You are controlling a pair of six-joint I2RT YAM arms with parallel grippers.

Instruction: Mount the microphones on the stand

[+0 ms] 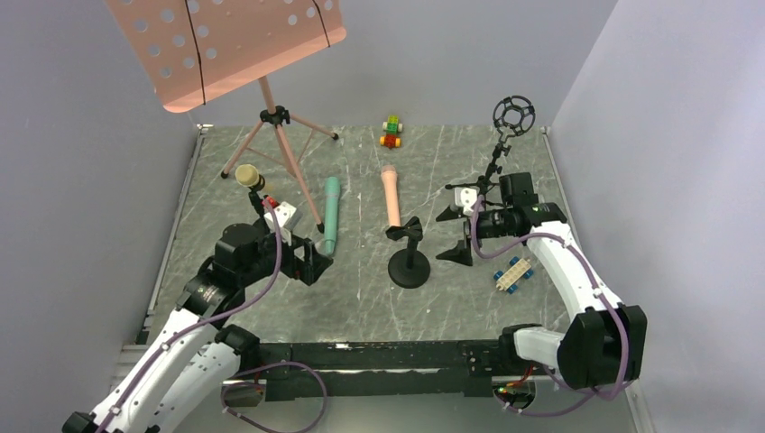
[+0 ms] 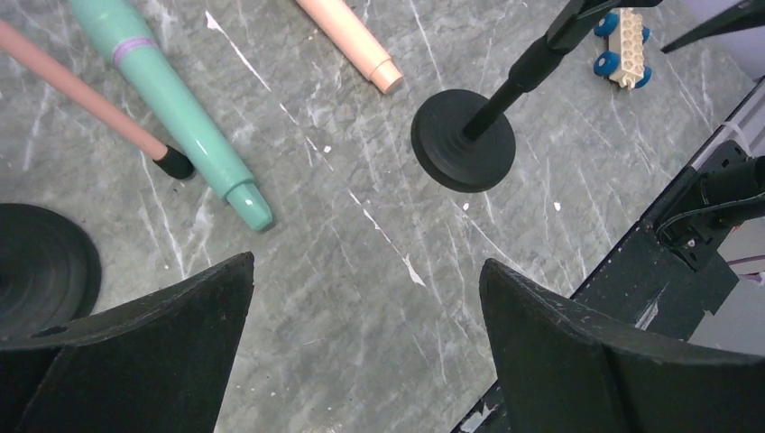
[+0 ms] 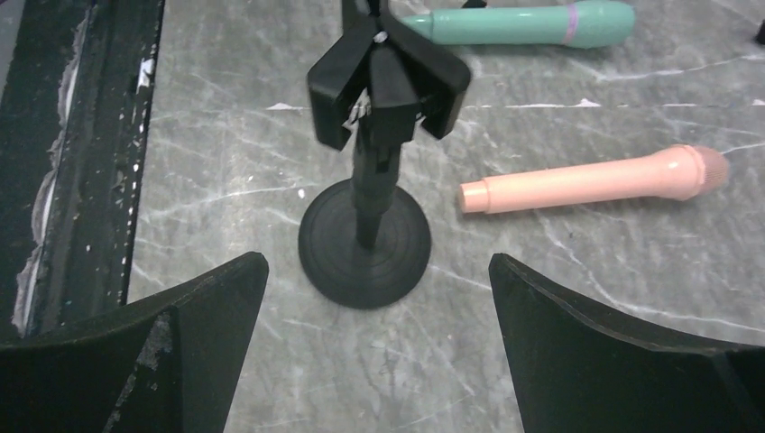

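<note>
The teal-green microphone (image 1: 330, 214) and the salmon pink microphone (image 1: 391, 196) lie flat on the grey marbled table. The pale yellow microphone (image 1: 249, 176) stands tilted at the left, its lower part hidden behind my left wrist. A small black stand (image 1: 409, 255) with a clip on top stands mid-table. My left gripper (image 1: 314, 262) is open and empty, near the teal tail (image 2: 248, 200). My right gripper (image 1: 453, 234) is open and empty, facing the stand's clip (image 3: 386, 79) and base (image 3: 365, 248). The pink microphone also shows in the right wrist view (image 3: 586, 180).
A pink music stand (image 1: 225, 45) on tripod legs fills the back left. A black stand with a ring mount (image 1: 512, 115) rises at the back right. Toy-brick cars sit at the back (image 1: 391, 132) and right (image 1: 512, 273). A black round base (image 2: 36, 271) lies by my left fingers.
</note>
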